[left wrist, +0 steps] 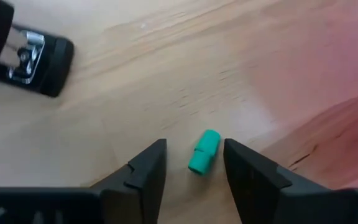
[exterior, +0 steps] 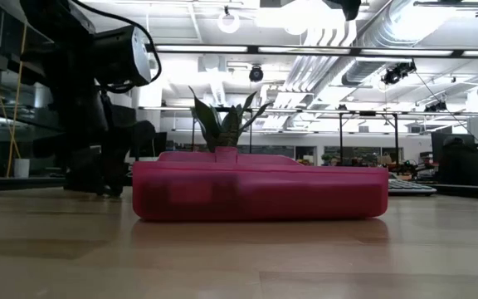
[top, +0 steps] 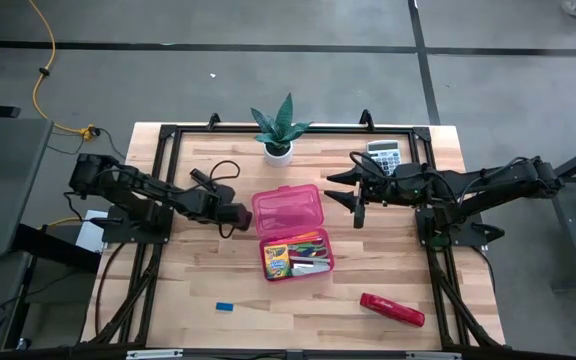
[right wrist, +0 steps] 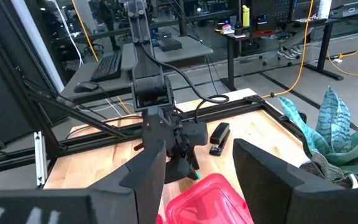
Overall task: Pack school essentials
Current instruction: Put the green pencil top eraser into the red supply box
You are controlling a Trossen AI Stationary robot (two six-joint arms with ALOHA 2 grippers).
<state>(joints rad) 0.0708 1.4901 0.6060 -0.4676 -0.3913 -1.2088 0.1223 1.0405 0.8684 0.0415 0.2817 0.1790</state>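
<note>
Crayon box, yellow-green, lies in the pink pencil case beside a jumble of pens, mid-desk, lid swung back. Just left of the lid, the left gripper hangs low with fingers narrowly parted around a small teal cap lying on the wood. A tiny blue eraser sits apart near the front edge. Right of the case, the right gripper hovers, fingers partly open, by the calculator.

A pink plastic case lies flat on the wooden counter, a spiky potted plant behind it.
</note>
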